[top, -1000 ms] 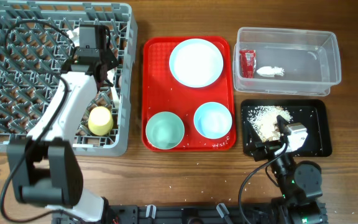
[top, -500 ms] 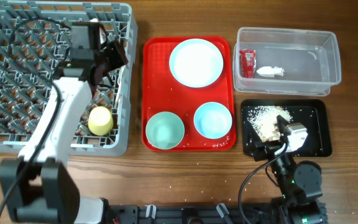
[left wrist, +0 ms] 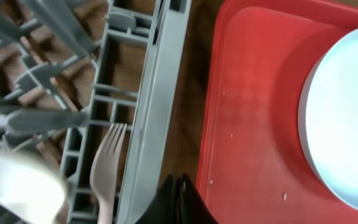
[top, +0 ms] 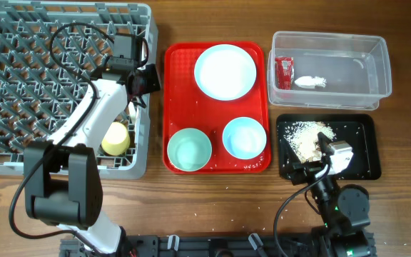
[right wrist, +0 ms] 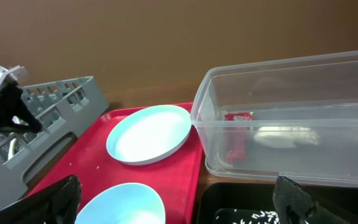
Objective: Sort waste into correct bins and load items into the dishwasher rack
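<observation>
My left gripper point(top: 148, 78) is shut and empty. In the left wrist view point(left wrist: 180, 199) it hangs over the gap between the grey dishwasher rack's right wall point(left wrist: 160, 93) and the red tray point(left wrist: 247, 124). A beige fork point(left wrist: 104, 177) lies inside the rack point(top: 20, 86) by that wall. The yellow cup point(top: 115, 138) stands in the rack. The pale plate point(top: 225, 71), light-blue bowl point(top: 244, 137) and mint-green bowl point(top: 189, 150) sit on the red tray. My right gripper point(right wrist: 179, 208) is open and empty near the black tray point(top: 359, 153).
The clear tub point(top: 362, 50) holds the red sachet point(top: 284, 71) and the white napkin point(top: 310, 82). Beige food scraps point(top: 307, 137) lie in the black tray. A blurred pale thing point(left wrist: 14, 186) sits in the rack left of the fork.
My left gripper has moved right, from inside the rack to its right wall beside the red tray. The right arm has not moved.
</observation>
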